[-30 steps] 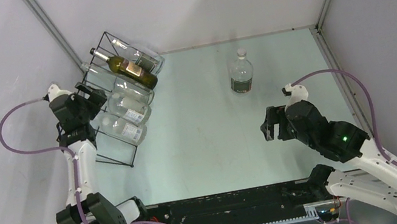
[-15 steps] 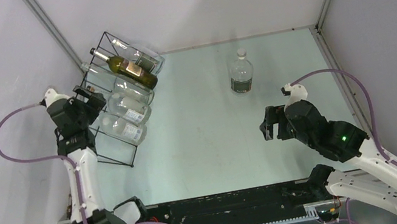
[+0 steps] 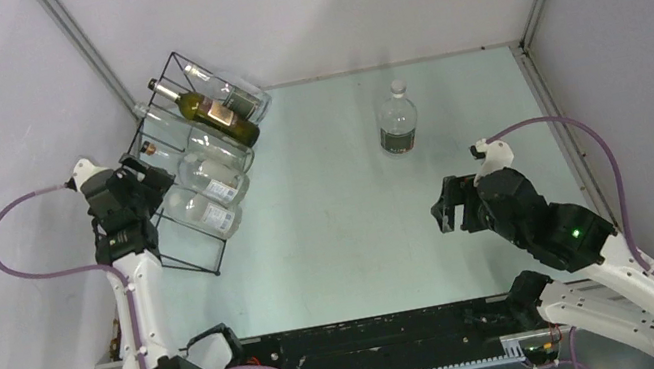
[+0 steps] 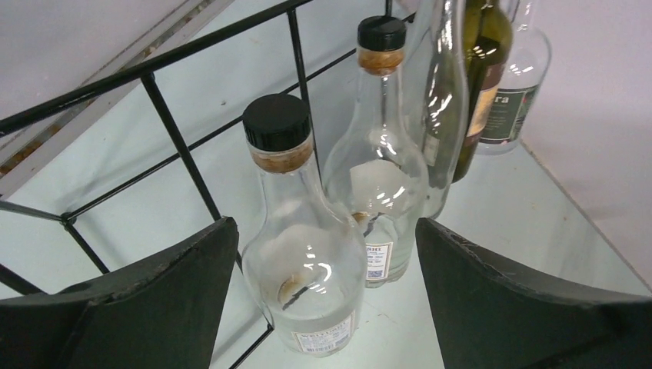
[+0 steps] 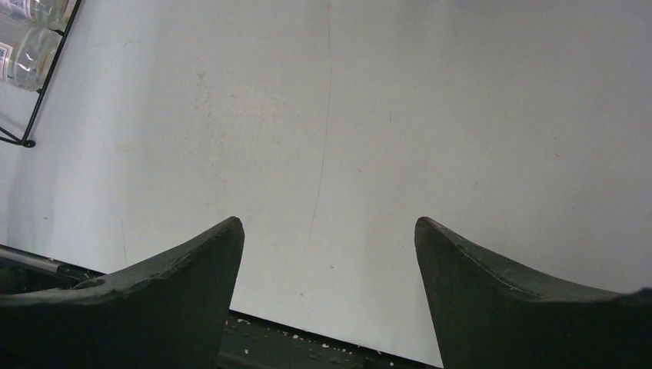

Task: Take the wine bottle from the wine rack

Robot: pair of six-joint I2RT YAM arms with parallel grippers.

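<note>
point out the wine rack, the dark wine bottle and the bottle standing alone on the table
wine rack (image 4: 174, 138), left wrist view, on a black wire
dark wine bottle (image 3: 214, 113), top view, on its label
standing clear bottle (image 3: 397, 121), top view, on its body

Wine rack (image 4: 146, 74) far left on table (image 3: 340, 223), bottles (image 3: 204, 215) inside; lone bottle (image 3: 397, 119) upright, far centre.

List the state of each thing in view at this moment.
left hand: open, empty, facing bottle necks.
right hand: open, empty, above the table.
wine rack: standing, loaded with bottles.
wine bottle: lying in the rack, top row.
nearest clear bottle: capped, in the rack.
lone bottle: upright on the table, capped.
</note>
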